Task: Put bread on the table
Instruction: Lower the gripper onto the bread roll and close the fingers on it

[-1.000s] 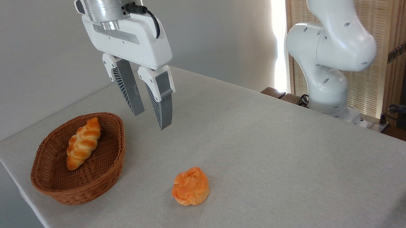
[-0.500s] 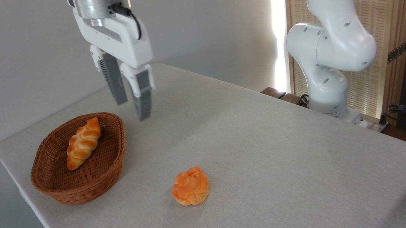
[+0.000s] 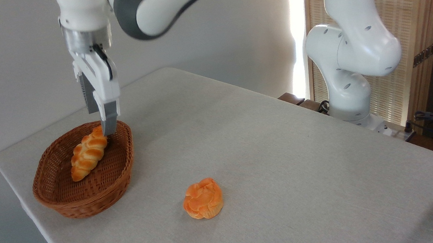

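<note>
The bread (image 3: 87, 153), a braided golden loaf, lies inside the brown wicker basket (image 3: 74, 208) at the left end of the table (image 3: 266, 148). My gripper (image 3: 100, 123) hangs fingers-down over the basket's far rim, turned nearly edge-on to the camera. Its front fingertip (image 3: 108, 128) sits just above the loaf's far pointed end. The fingers stand apart, open, with nothing between them. I cannot tell whether the tip touches the loaf.
A round orange bun (image 3: 203, 199) lies on the cloth near the table's front middle. The arm's white base (image 3: 350, 65) rises at the back right, before a slatted wooden screen. Cables and gear sit at the far right edge.
The gripper has swung left and down, from over the cloth to over the basket's far rim, and has turned edge-on. Bread and bun have not moved.
</note>
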### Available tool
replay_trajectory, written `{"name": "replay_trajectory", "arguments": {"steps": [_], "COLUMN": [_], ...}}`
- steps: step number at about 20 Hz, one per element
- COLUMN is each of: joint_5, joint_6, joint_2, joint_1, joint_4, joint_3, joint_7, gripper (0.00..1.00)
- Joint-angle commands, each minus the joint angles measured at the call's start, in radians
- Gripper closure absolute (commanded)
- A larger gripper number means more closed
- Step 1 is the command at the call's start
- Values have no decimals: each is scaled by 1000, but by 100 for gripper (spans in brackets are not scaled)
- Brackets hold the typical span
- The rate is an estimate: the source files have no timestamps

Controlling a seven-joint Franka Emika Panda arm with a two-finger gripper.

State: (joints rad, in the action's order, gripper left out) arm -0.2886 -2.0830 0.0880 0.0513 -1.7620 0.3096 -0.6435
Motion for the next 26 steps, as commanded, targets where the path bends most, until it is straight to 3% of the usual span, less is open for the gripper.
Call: {"name": "replay_trajectory", "arguments": {"steps": [1, 5, 9, 14, 22, 26], "joint_5": [-73, -63, -61, -58, 28, 43], "joint_6": [-136, -287, -298, -302, -396, -397], "joint_2": [38, 127, 157, 182, 249, 254], "joint_1": [19, 94, 114, 136, 176, 176], "joint_4": [-28, -28, -33, -33, -33, -33], "joint_3": [-3, -4, -4, -4, -3, -3], "joint_7": [192, 425, 548, 584, 659, 657], "gripper": [0, 0, 0, 0, 0, 46]}}
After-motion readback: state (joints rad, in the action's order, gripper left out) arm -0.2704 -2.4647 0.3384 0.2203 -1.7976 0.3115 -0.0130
